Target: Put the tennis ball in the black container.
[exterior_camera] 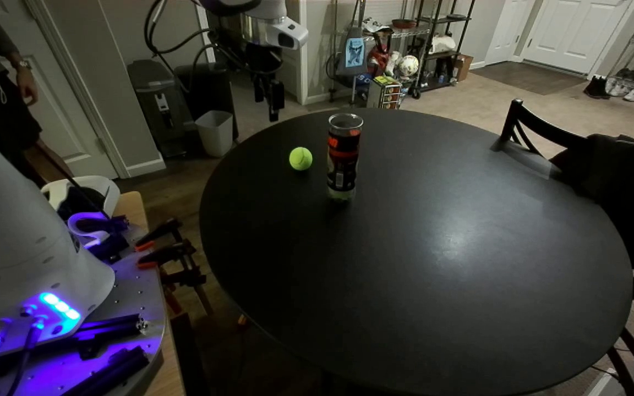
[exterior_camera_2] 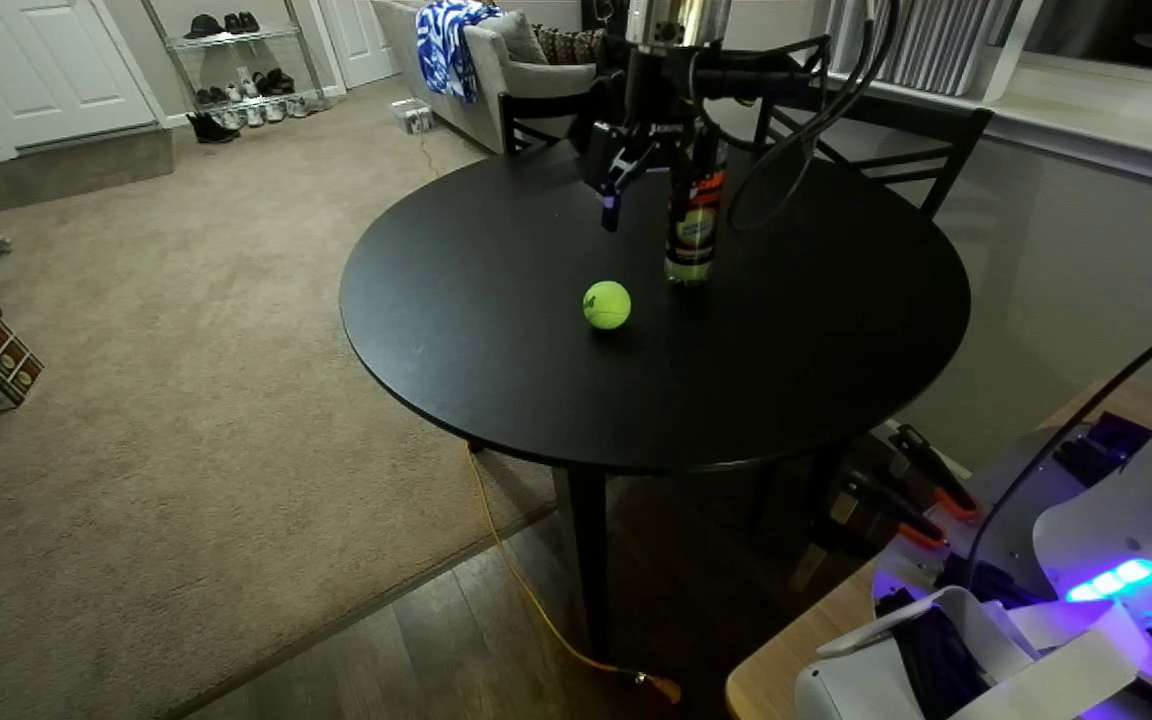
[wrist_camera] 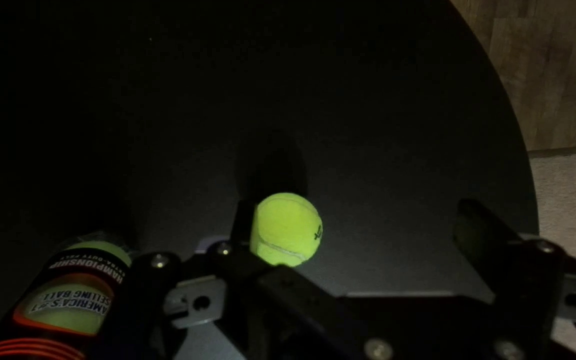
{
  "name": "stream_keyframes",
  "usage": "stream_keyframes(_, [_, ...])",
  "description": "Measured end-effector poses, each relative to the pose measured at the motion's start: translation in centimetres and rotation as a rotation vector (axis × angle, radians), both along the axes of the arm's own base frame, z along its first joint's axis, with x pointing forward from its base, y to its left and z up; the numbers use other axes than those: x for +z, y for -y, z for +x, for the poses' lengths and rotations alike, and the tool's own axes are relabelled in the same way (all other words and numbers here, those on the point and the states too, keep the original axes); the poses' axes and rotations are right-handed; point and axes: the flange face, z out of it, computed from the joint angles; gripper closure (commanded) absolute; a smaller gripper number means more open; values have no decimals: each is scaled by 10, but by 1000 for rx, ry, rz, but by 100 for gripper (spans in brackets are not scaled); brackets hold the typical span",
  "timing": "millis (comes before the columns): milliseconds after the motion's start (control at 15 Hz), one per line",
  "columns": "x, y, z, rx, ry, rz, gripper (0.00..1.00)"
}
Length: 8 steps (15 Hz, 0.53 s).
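The yellow-green tennis ball point(exterior_camera: 300, 159) rests on the dark round table; it also shows in an exterior view point(exterior_camera_2: 607, 305) and in the wrist view point(wrist_camera: 287, 230). The black container, a tall clear-rimmed can with black and red label point(exterior_camera: 343, 159), stands upright beside the ball, with yellow-green showing at its bottom. It also shows in an exterior view point(exterior_camera_2: 693, 235) and at lower left of the wrist view point(wrist_camera: 68, 300). My gripper point(exterior_camera: 269, 104) is open and empty above the table. In the wrist view, the ball lies below the open jaws point(wrist_camera: 355, 215), nearer the left finger, which covers its edge.
The round table point(exterior_camera: 432, 286) has a curved edge near the ball. Black chairs point(exterior_camera_2: 896, 160) stand around its far side. The robot's base point(exterior_camera: 47, 286) and clamps point(exterior_camera: 168, 253) are beside the table. A rubbish bin point(exterior_camera: 160, 104) stands on the floor behind.
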Motion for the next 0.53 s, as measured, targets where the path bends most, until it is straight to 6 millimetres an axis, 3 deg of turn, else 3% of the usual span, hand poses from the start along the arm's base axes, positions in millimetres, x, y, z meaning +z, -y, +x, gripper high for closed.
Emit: stream_keyframes(533, [-35, -2, 35, -3, -49, -6, 0])
